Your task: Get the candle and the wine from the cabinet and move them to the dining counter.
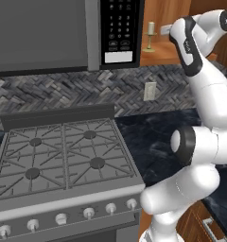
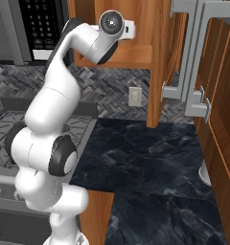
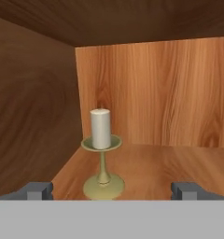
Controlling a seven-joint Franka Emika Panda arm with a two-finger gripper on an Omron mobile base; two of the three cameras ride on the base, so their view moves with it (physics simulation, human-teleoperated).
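The candle (image 3: 101, 128) was matt cream wax on a dull brass holder; around it, the cabinet (image 3: 170, 93) showed smooth, grained orange-brown wood, faintly glossy.

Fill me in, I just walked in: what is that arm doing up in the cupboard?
The white arm is reaching into the open wall cabinet beside the microwave. Its claw is open and lined up with the candle, which stands upright on the shelf near the left wall. The fingertips sit wide on either side of the holder's base, and nothing is gripped yet. The wine can't be made out from here.
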